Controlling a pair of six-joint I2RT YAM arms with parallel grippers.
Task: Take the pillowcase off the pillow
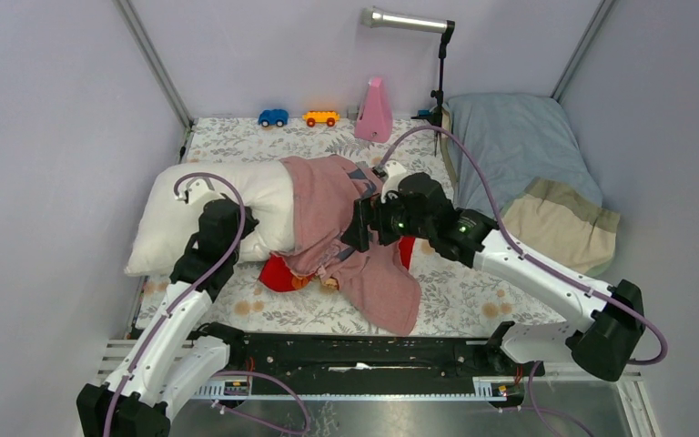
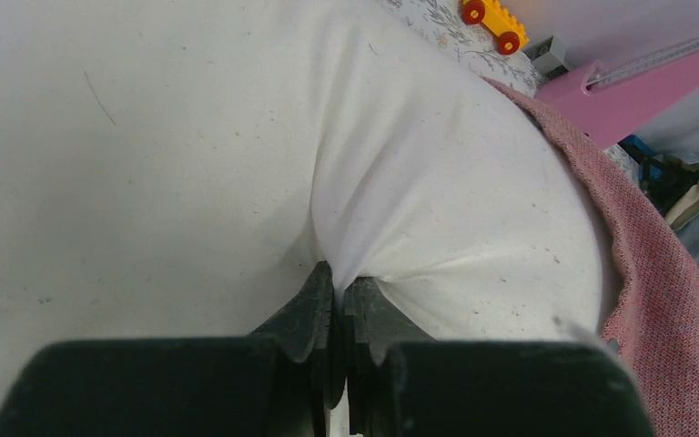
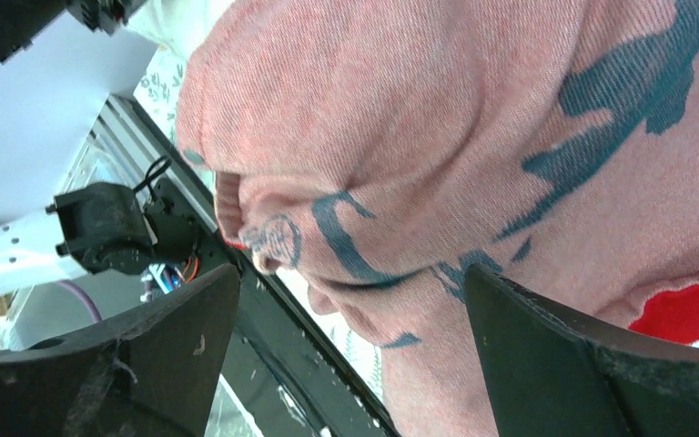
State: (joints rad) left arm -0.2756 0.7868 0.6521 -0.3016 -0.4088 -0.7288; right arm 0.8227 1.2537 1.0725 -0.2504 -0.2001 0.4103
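Note:
The white pillow (image 1: 191, 214) lies across the left of the floral sheet, and its bare left half shows. The pillowcase (image 1: 328, 196), turned to its faded pink inside with dark print, covers the pillow's right end and trails down toward the near edge. A red patch of its outside (image 1: 280, 273) shows below the pillow. My left gripper (image 1: 237, 223) is shut, pinching a fold of the pillow's white cloth (image 2: 419, 164) between its fingertips (image 2: 339, 278). My right gripper (image 1: 361, 223) stands wide open against the pink pillowcase (image 3: 437, 118), which lies just beyond the jaws (image 3: 350, 273); nothing is gripped.
A grey-blue pillow with a beige end (image 1: 528, 173) leans at the back right. Along the back wall stand a pink cone-shaped object (image 1: 375, 111), a blue toy car (image 1: 273, 117), an orange toy car (image 1: 320, 117) and a lamp stand (image 1: 439, 82). A black rail (image 1: 355, 350) runs along the near edge.

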